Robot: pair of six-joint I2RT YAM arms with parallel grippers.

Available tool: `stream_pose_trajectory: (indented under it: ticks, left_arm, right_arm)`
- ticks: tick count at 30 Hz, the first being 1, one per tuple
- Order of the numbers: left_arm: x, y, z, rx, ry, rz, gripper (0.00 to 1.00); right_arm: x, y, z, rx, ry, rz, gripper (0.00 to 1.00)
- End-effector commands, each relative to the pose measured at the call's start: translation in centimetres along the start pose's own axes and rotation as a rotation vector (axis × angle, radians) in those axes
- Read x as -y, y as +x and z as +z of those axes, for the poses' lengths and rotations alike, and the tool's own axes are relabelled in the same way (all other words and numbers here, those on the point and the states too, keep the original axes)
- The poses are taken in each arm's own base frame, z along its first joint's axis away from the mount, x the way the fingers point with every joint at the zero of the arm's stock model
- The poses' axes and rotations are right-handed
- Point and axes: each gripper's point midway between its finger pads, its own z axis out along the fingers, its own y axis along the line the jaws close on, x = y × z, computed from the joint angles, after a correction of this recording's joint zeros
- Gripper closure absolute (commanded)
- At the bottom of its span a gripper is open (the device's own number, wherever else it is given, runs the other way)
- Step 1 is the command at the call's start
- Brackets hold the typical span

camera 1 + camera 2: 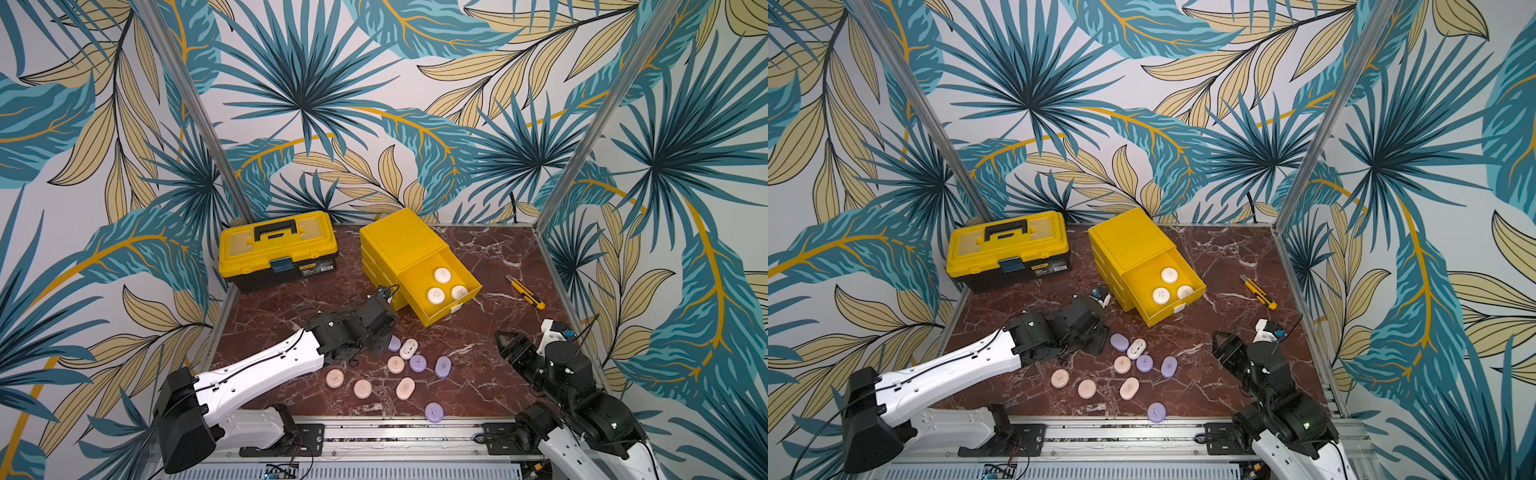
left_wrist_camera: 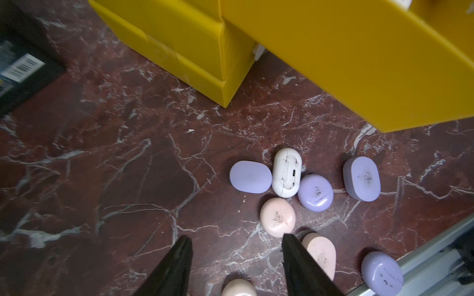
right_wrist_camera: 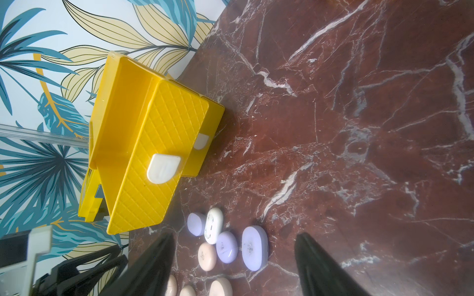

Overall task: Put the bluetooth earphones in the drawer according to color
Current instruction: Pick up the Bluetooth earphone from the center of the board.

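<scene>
Jaws were apart and empty on left gripper, near loose earphone cases beside the open drawer, and right gripper, farther off.

place: robot lab test cell | walls: leaf-print panels closing three sides, fixed to aluminium posts | surface: red marble-look tabletop | mount: aluminium rail along the near edge, carrying two robot arms | extras: small wired circuit board below the rail
</scene>
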Motion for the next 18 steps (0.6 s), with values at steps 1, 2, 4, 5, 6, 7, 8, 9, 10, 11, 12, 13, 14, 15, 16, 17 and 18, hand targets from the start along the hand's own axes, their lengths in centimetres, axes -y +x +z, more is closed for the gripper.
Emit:
stream_pose_trajectory:
  ticks: [1, 2, 4, 5, 6, 7, 8, 9, 10, 11, 12, 13, 14, 15, 16, 17, 18]
  left_arm:
    - [2.6, -0.3, 2.3, 0.049, 0.132, -0.094, 0.39]
    - [2.8, 0.0, 2.9, 0.041, 0.133, -0.095, 0.38]
    - [2.9, 0.7, 4.4, 0.018, 0.127, -0.098, 0.38]
    - [3.1, 0.9, 4.9, 0.013, 0.131, -0.095, 0.38]
    - [3.4, 1.0, 5.3, 0.013, 0.137, -0.093, 0.38]
    - [3.6, 1.1, 5.7, 0.013, 0.143, -0.091, 0.38]
    - [3.8, 1.1, 6.1, 0.014, 0.147, -0.091, 0.38]
    - [3.9, 1.2, 6.5, 0.012, 0.147, -0.09, 0.38]
    - [4.0, 1.5, 7.0, 0.005, 0.145, -0.089, 0.38]
    - [3.9, 1.9, 7.4, -0.007, 0.137, -0.09, 0.38]
    - [4.3, 1.6, 7.8, 0.007, 0.149, -0.093, 0.38]
    - [4.4, 1.8, 8.1, 0.006, 0.151, -0.094, 0.38]
    - [4.5, 1.9, 8.3, 0.009, 0.154, -0.096, 0.38]
    - [5.0, 2.4, 8.6, -0.007, 0.182, -0.097, 0.38]
    - [5.1, 2.6, 8.8, -0.011, 0.186, -0.1, 0.38]
    - [5.2, 2.9, 9.1, -0.016, 0.189, -0.101, 0.38]
    - [5.3, 3.2, 9.4, -0.023, 0.191, -0.103, 0.38]
  right_arm:
    - [0.0, 0.1, 0.2, 0.002, -0.011, -0.003, 0.21]
    - [0.0, 0.1, 0.1, 0.003, -0.011, -0.004, 0.21]
    - [-0.1, 0.0, 0.0, 0.003, -0.016, -0.006, 0.21]
    - [-0.1, 0.0, -0.1, 0.004, -0.014, -0.007, 0.21]
    - [-0.1, 0.0, -0.1, 0.003, -0.013, -0.01, 0.21]
    - [-0.1, -0.1, -0.2, 0.005, -0.014, -0.013, 0.21]
    - [-0.1, -0.1, -0.3, 0.006, -0.011, -0.014, 0.21]
    - [-0.1, -0.1, -0.2, 0.006, -0.009, -0.014, 0.21]
    - [0.0, -0.1, -0.3, 0.006, -0.009, -0.015, 0.21]
    - [0.0, -0.1, -0.3, 0.007, -0.01, -0.014, 0.21]
    - [0.0, -0.1, -0.3, 0.007, -0.01, -0.015, 0.21]
    - [0.0, -0.1, -0.3, 0.006, -0.009, -0.016, 0.21]
    - [0.0, -0.1, -0.3, 0.008, -0.007, -0.018, 0.21]
    - [0.1, -0.1, -0.3, 0.008, -0.006, -0.019, 0.21]
    - [0.1, -0.1, -0.3, 0.007, -0.005, -0.019, 0.21]
    - [0.1, -0.1, -0.4, 0.008, -0.005, -0.021, 0.21]
    - [0.1, -0.1, -0.4, 0.008, -0.005, -0.02, 0.21]
